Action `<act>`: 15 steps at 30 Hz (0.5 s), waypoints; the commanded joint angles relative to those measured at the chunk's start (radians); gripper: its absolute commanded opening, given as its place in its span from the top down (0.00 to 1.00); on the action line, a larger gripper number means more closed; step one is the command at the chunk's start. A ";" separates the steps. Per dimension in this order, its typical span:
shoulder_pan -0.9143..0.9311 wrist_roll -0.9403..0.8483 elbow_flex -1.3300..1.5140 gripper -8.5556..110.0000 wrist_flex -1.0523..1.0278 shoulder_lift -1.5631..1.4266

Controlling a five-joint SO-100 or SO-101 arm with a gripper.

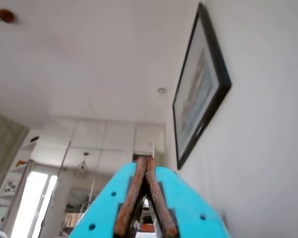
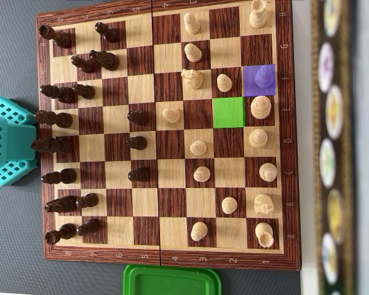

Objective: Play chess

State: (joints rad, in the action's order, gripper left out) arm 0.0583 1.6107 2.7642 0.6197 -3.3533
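One big chessboard (image 2: 166,132) fills most of the overhead view, sitting on a grey bench (image 2: 12,49), with the dark pieces lined up down the left side and the light ones spread over the right half. The teal arm (image 2: 9,150) is parked at the left edge, off the board, and a green tray (image 2: 172,281) pokes in at the bottom.

Two squares are tinted: a purple square (image 2: 259,80) near the right edge with a piece (image 2: 264,76) standing on it, and an empty green square (image 2: 228,112) diagonally next to it, one file in. My read is that's the move: lift from purple, set down on green.

In the wrist view the gripper (image 1: 145,161) points up at the ceiling and a framed picture (image 1: 198,84), nowhere near the board. The jaws are pressed together with nothing between them.

To do this well, I'd open only a little before coming down, since a light piece (image 2: 261,107) sits right next door on the square beside green. Drop straight down over the purple piece, grab it low-ish on the body, lift clear of its neighbours' tops, then centre it on green.
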 commanded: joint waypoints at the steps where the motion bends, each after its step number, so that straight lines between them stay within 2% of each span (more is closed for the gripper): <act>1: -0.005 -0.006 -0.130 0.93 -0.442 0.008; 10: -0.020 -0.006 -0.342 0.93 -1.353 0.008; 15: -0.135 -0.006 -0.368 0.93 -1.694 0.008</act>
State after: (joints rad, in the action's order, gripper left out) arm -0.0291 1.6107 2.4329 -0.9081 -3.3533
